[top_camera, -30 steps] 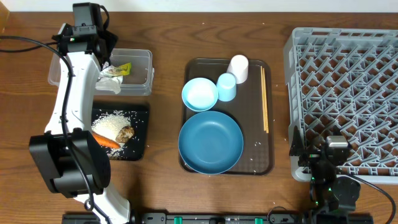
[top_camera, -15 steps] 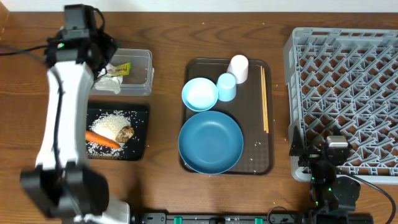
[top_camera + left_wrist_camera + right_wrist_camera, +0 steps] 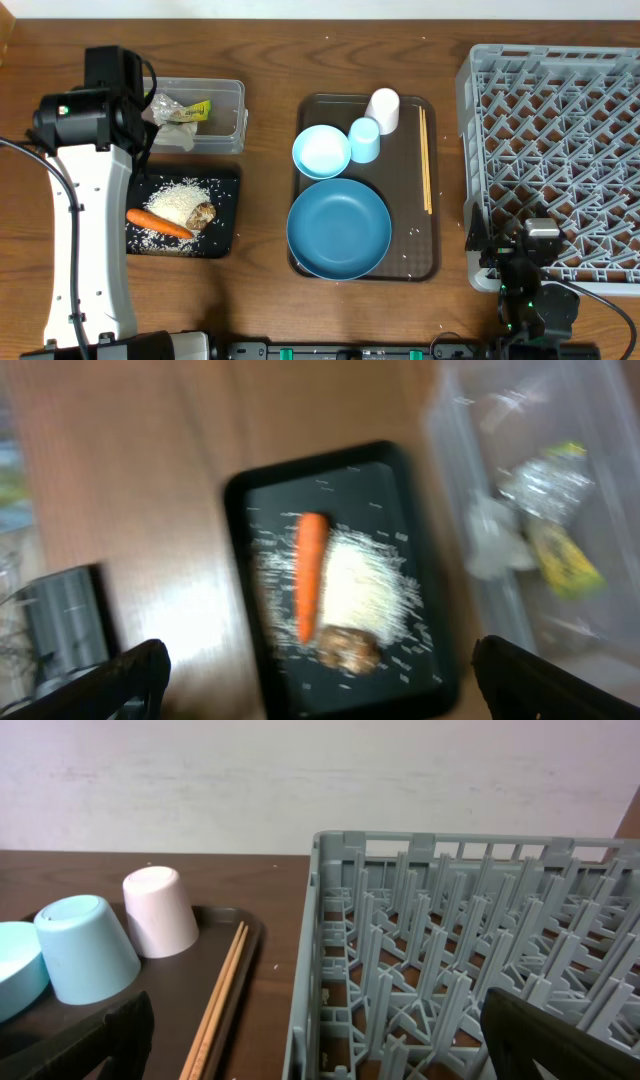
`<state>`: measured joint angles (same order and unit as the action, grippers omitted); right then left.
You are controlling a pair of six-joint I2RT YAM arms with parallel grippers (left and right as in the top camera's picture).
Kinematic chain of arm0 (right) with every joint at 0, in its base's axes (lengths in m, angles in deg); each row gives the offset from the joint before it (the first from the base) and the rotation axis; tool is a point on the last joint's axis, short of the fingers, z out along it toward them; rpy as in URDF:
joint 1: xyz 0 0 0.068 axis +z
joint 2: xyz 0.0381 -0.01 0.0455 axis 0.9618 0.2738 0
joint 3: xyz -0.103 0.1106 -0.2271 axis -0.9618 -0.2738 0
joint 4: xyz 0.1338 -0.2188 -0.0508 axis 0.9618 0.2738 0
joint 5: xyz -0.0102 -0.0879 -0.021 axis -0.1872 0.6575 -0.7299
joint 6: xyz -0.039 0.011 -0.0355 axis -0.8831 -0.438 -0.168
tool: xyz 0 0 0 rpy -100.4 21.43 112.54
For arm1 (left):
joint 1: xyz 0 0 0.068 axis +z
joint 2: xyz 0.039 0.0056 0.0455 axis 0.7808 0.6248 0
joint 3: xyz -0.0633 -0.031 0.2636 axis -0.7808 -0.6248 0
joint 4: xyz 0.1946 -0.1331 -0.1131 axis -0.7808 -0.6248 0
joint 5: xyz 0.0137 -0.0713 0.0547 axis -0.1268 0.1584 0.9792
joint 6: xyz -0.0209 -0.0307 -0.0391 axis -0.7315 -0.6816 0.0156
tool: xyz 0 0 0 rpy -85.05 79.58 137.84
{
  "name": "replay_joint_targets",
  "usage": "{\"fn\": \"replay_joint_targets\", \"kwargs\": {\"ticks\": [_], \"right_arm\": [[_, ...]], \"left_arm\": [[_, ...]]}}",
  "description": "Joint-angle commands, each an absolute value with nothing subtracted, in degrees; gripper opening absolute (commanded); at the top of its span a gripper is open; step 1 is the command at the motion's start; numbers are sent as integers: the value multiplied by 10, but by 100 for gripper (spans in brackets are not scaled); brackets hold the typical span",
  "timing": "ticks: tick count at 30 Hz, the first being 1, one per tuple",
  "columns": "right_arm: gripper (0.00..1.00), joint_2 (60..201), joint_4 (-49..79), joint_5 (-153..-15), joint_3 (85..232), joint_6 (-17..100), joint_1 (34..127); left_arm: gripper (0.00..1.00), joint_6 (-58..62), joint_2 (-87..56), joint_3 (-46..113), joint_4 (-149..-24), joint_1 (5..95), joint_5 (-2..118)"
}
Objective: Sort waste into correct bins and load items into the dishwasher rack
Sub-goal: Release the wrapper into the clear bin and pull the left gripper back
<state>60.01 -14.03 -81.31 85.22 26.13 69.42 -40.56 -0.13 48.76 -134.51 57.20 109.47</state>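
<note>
**Operator:** State the bins and their contents by count

**Technician:** Two bins sit at the table's left. The clear tub (image 3: 228, 120) holds two pieces, one crumpled tissue (image 3: 166, 112) and one green-yellow wrapper (image 3: 197, 108), which touch each other. The black tray (image 3: 227, 236) sits just beside the tub on the robot's side. It holds one carrot (image 3: 158, 223), one brown lump (image 3: 203, 213) and one heap of rice (image 3: 180, 197). The carrot lies along the heap's edge and the lump touches the heap

**Operator:** And the dish items?

**Technician:** All of them are on the brown serving tray (image 3: 412, 255), which lies between the bins and the rack (image 3: 560, 150). There is one dark-blue plate (image 3: 339, 228) and one light-blue bowl (image 3: 321, 151) just beyond it. There are two cups, both mouth-down and side by side: one light-blue cup (image 3: 364, 140) and one white cup (image 3: 383, 110). One pair of chopsticks (image 3: 425, 160) lies along the tray's right edge

**Operator:** What is the state of the grippers?

**Technician:** There are two. The left gripper (image 3: 320, 660) has its fingers spread wide with nothing between them, and it hangs above the left side of the bins. The right gripper (image 3: 315, 1020) also has its fingers spread wide with nothing between them. It sits low at the rack's near left corner, facing the table's far side
</note>
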Motion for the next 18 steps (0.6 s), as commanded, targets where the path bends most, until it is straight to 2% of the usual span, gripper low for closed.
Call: {"fn": "replay_joint_targets", "kwargs": {"ticks": [1,8,13,18], "right_arm": [[99,597,-139,-814,850,253,685],[99,597,-139,-814,850,253,685],[99,597,-139,-814,850,253,685],[99,597,-139,-814,850,253,685]], "left_arm": [[98,-462,2,475,-1361,579,1148],[98,-577,2,435,-1339,627,1142],[98,-584,2,414,-1324,696,1081],[98,-584,2,408,-1360,735,1066]]}}
